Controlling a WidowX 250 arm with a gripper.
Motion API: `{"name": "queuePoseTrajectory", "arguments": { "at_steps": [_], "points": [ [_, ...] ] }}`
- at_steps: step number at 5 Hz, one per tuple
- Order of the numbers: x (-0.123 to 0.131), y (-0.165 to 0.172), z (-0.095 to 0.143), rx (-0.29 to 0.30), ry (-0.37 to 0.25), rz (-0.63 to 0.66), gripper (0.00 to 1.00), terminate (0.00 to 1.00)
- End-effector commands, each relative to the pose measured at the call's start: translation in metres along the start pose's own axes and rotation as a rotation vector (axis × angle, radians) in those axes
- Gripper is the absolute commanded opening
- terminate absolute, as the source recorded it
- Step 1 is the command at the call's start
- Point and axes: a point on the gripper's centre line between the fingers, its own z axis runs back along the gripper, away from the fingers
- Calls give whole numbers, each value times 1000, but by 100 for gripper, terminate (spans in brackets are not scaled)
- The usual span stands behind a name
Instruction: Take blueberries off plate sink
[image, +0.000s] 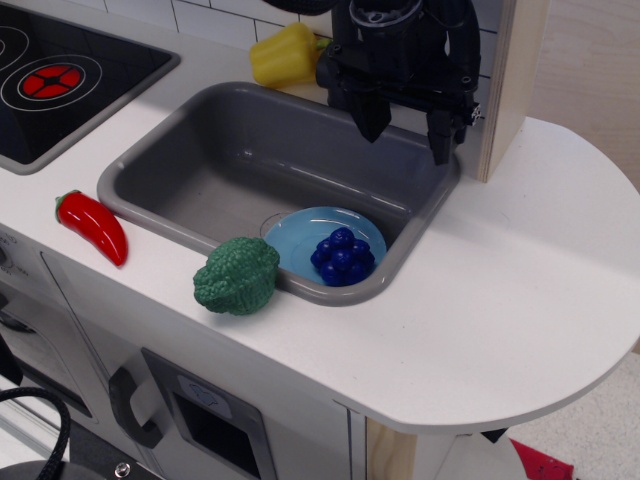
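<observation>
The blueberries (342, 256), a glossy dark blue cluster, sit on the right part of the light blue plate (298, 243). The plate lies in the front right corner of the grey sink (240, 150). My black gripper (405, 128) hangs open and empty over the sink's back right corner, well above and behind the blueberries. Its two fingers point down, apart from each other.
A green broccoli toy (237, 276) rests on the sink's front rim, near the plate's left edge. A red chili pepper (94, 224) lies on the counter at left. A yellow bell pepper (283, 54) sits behind the sink. A black stovetop (60, 80) is at far left. A wooden panel (515, 80) stands right of the gripper.
</observation>
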Motion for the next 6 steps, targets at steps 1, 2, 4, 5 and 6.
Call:
{"name": "queuePoseTrajectory", "arguments": {
  "at_steps": [1, 2, 4, 5, 6],
  "points": [
    [0, 0, 0, 0, 0, 0, 100, 0],
    [3, 19, 4, 3, 1, -25, 100, 0],
    [-4, 69, 25, 6, 41, -151, 100, 0],
    [-15, 74, 18, 33, 126, -216, 100, 0],
    [-26, 63, 5, 38, 144, -204, 100, 0]
  ]
}}
